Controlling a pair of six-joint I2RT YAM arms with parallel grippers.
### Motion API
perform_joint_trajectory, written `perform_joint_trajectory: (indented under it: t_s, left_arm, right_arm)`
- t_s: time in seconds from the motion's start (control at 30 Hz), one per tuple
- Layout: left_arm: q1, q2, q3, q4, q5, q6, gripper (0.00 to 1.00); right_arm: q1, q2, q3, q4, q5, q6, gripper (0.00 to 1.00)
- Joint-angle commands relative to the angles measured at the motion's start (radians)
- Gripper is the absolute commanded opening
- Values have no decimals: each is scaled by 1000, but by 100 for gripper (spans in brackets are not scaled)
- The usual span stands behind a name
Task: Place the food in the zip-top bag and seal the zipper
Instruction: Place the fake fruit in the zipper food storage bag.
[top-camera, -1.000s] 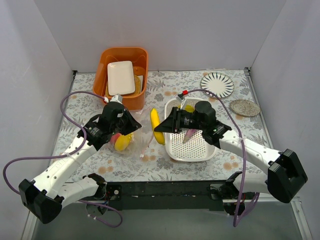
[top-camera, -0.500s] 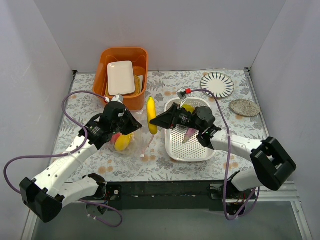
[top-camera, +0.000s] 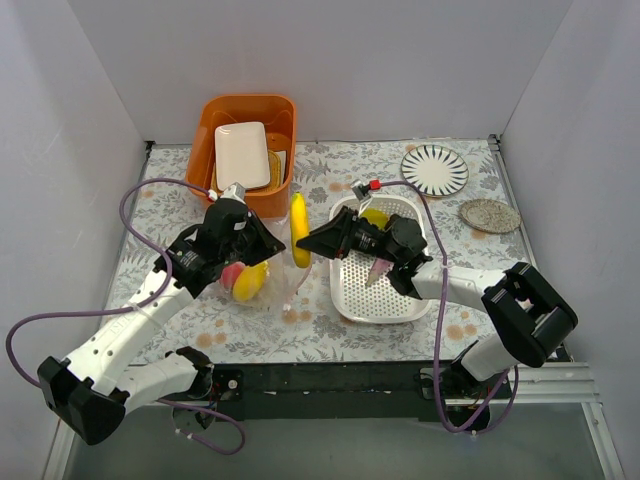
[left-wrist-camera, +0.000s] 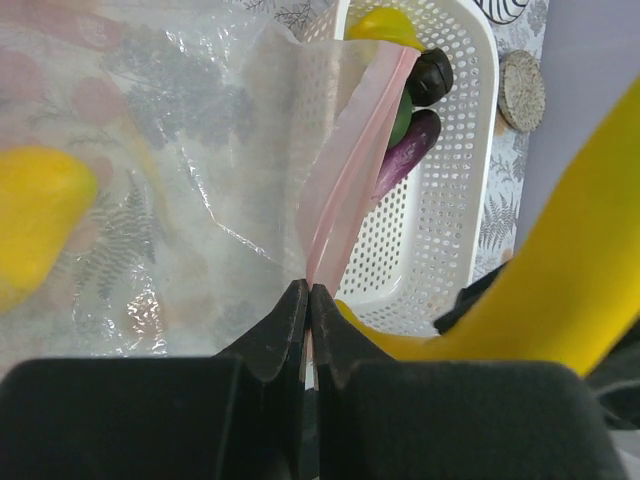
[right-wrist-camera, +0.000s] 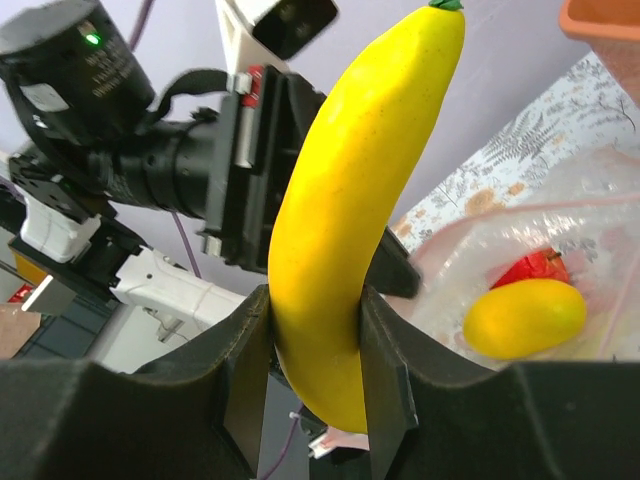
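My right gripper (top-camera: 306, 243) is shut on the yellow banana (top-camera: 298, 229), which it holds in the air next to the mouth of the clear zip-top bag (top-camera: 270, 285); the banana fills the right wrist view (right-wrist-camera: 350, 210). My left gripper (top-camera: 272, 252) is shut on the bag's pink zipper strip (left-wrist-camera: 345, 150) and holds the mouth up. A yellow fruit (top-camera: 246, 283) and a red fruit (top-camera: 230, 273) lie inside the bag. The white perforated basket (top-camera: 375, 295) holds a purple eggplant (top-camera: 380, 268), a yellow piece (top-camera: 375, 216), a green piece and a dark piece (left-wrist-camera: 432, 75).
An orange bin (top-camera: 225, 120) with a white plate (top-camera: 241, 155) stands at the back left. A striped plate (top-camera: 434, 169) and a speckled coaster (top-camera: 489, 215) lie at the back right. White walls close in the table on three sides.
My right gripper has shifted the banana slightly left and up beside the bag's mouth. My left gripper still holds the zipper strip in the same place.
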Motion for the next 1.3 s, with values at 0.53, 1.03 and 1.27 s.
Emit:
perform_joint_trajectory:
  t_s: [0.53, 1.03, 1.27]
  left_arm:
    - [-2, -30, 96, 4, -13, -31, 0]
    - [-2, -6, 101, -20, -74, -52, 0]
    - [-2, 11, 121, -43, -105, -63, 0]
  right_arm:
    - [17, -130, -40, -344, 64, -288, 1]
    - [124, -200, 48, -629, 168, -520, 12]
    - [148, -235, 54, -690, 188, -589, 12]
